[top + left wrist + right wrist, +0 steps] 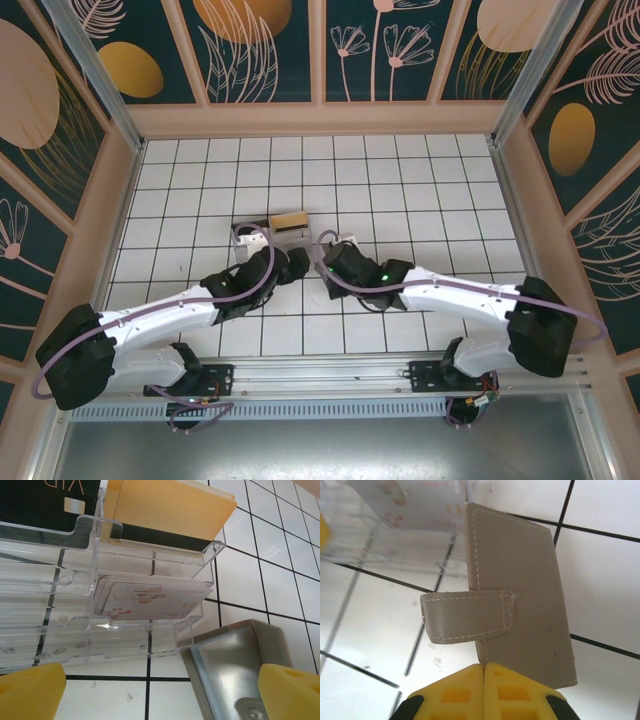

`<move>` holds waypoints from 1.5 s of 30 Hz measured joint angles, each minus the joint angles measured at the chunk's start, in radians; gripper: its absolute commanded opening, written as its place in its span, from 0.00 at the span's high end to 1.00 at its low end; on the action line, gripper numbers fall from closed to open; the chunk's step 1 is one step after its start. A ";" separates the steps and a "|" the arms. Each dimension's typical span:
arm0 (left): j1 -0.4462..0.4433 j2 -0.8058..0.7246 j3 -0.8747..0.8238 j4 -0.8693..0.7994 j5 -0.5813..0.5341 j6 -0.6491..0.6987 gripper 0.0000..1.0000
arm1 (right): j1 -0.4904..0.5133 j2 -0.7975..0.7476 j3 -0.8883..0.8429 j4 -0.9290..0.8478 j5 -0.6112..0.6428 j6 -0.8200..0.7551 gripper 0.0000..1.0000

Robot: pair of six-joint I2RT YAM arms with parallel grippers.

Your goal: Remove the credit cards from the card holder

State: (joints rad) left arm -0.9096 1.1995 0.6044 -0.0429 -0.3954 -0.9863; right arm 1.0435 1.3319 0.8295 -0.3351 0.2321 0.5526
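Observation:
The clear plastic card holder stands on the tiles just ahead of my left gripper, which is open and wide with nothing between its fingers. Its slots hold a tan card with a black stripe, a black VIP card and a small stack of white flowered cards. In the top view the holder sits beyond both grippers. A grey stitched leather case with a strap is beside the holder; its shiny plastic side faces the left wrist view. My right gripper is shut at the case's near corner.
White tiled floor stretches open to the back and right. Patterned walls enclose the cell. The two arms meet close together near the middle, with the left wrist and the right wrist almost touching.

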 measured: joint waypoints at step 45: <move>-0.056 0.600 0.299 0.277 0.392 0.053 0.41 | -0.560 -0.175 -0.461 0.213 -0.301 0.071 0.78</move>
State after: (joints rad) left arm -0.9653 1.7996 0.9039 0.2344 -0.0032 -0.9329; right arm 0.4839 1.1568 0.3687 -0.1223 -0.0685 0.6239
